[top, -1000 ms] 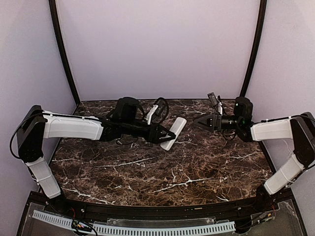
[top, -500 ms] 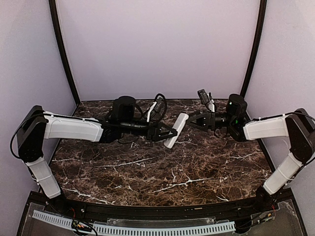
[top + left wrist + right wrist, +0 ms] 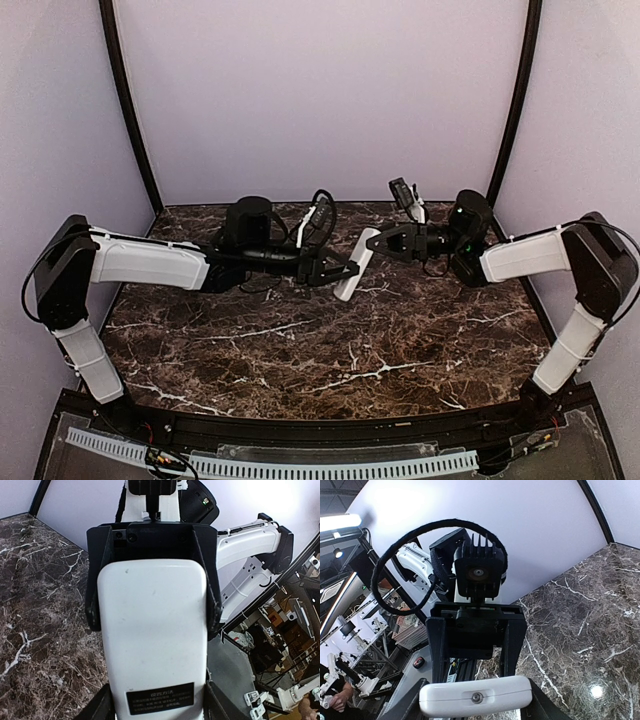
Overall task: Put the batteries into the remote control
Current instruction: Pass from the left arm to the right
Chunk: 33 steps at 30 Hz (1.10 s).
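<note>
The remote control [image 3: 347, 283] is a white handset held in the air over the table's back middle. My left gripper [image 3: 335, 270] is shut on its near half, and in the left wrist view its plain white back [image 3: 152, 630] with a black label fills the space between my fingers. My right gripper [image 3: 373, 243] comes from the right and is closed round the far end. In the right wrist view that rounded end [image 3: 476, 696] with a small screw sits between the right fingers [image 3: 412, 702], which touch both its sides. The batteries are out of view.
A dark marble table [image 3: 330, 350] lies under both arms, with lilac walls behind and two black poles [image 3: 130, 110] at the back corners. A black cable loop [image 3: 395, 565] hangs off the left wrist, facing the right gripper.
The right arm has moved left to the remote's far end and its jaws have narrowed onto it. The left arm has kept its grip and raised the remote slightly.
</note>
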Motion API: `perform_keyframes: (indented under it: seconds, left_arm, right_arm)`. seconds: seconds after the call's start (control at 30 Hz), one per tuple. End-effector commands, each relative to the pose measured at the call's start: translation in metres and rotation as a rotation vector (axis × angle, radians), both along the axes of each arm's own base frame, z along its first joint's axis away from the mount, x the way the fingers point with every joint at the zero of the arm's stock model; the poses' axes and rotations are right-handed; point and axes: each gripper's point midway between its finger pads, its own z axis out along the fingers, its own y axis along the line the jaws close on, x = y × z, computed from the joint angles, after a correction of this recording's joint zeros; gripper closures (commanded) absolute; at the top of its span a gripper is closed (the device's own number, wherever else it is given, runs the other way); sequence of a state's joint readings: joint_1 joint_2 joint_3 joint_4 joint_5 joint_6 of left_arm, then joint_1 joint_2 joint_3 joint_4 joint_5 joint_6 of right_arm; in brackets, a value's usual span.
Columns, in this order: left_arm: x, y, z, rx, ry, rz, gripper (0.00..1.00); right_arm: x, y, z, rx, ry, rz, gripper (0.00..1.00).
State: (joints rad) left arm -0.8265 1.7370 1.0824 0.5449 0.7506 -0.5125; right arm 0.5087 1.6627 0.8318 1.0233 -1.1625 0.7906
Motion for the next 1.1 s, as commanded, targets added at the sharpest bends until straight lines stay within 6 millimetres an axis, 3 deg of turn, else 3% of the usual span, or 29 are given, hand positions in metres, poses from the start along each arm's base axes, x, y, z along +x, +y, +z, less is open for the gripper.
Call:
perform_keyframes:
  seconds: [0.0,0.23,0.57,0.67,0.7,0.9,1.07]
  left_arm:
    - [0.0,0.002,0.006,-0.03,-0.02,-0.005,0.85]
    - [0.004,0.005,0.004,-0.031,-0.012,0.009,0.85]
    - [0.017,0.026,0.003,0.014,-0.027,0.098,0.33]
    - [0.028,0.044,0.002,0.034,-0.018,0.155,0.05]
    - [0.032,0.05,0.006,0.032,-0.022,0.18,0.02]
    - [0.057,0.093,-0.007,0.089,0.009,0.34,0.01]
    - [0.081,0.132,-0.023,0.171,0.058,0.519,0.01]
  right_arm:
    - [-0.008,0.008,0.009,0.024,-0.03,0.048,0.5]
    - [-0.012,0.011,0.008,0.026,-0.009,0.07,0.7]
    - [-0.003,0.012,-0.001,-0.072,0.022,0.017,0.85]
    - [0.005,0.012,-0.011,-0.155,0.031,-0.038,0.88]
    - [0.008,0.011,-0.013,-0.187,0.033,-0.06,0.89]
    - [0.024,0.009,-0.031,-0.395,0.04,-0.167,0.92]
    - [0.028,0.015,-0.065,-0.673,0.011,-0.222,0.92]
